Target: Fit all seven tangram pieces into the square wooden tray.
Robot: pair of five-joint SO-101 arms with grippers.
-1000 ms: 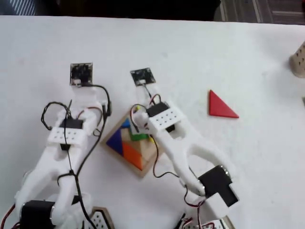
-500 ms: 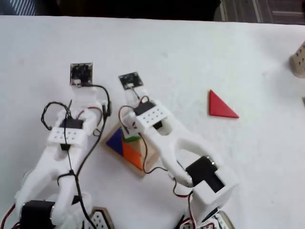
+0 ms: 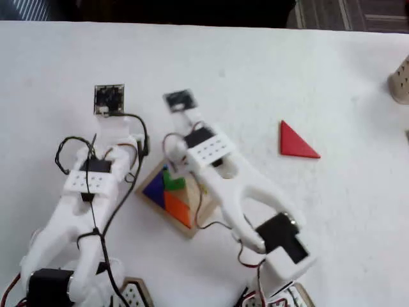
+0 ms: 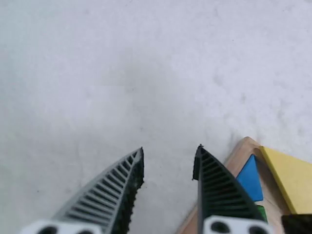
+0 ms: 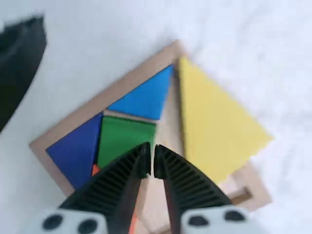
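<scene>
From the high view, a white table (image 3: 268, 70) with a soft, faintly mottled surface fills the frame up to a dark strip of room along the top edge. A tan, perforated object (image 3: 401, 80) pokes in at the right edge. The square tray (image 3: 186, 229), pale wood and turned corner-up like a diamond, lies lower centre. It holds flat, glossy pieces, among them a dark blue piece (image 3: 153, 188), a green piece (image 3: 172, 181) and an orange piece (image 3: 179, 210). The red triangle (image 3: 295, 142) lies alone on the cloth right of centre, well apart from the tray. The white plastic left arm (image 3: 77, 217), draped with black cables (image 3: 137, 137), stands at lower left, and the right arm (image 3: 236, 185) leans across the tray. In the left wrist view, the left gripper (image 4: 169, 151) hangs released. Its ridged, pointed fingers (image 4: 217, 190) are spread over bare table, with the tray's wooden corner (image 4: 243, 146) just beside one of them, and slivers of the light blue triangle (image 4: 251, 178) and the yellow triangle (image 4: 290, 178) show inside. In the right wrist view, the right gripper (image 5: 151, 148) is clenched on nothing, its tips almost touching above the green piece (image 5: 124, 139). Around it sit the light blue triangle (image 5: 144, 97) and the dark blue piece (image 5: 75, 148). The big yellow triangle (image 5: 214, 131) has one tip reaching out over the tray's rim (image 5: 97, 100).
</scene>
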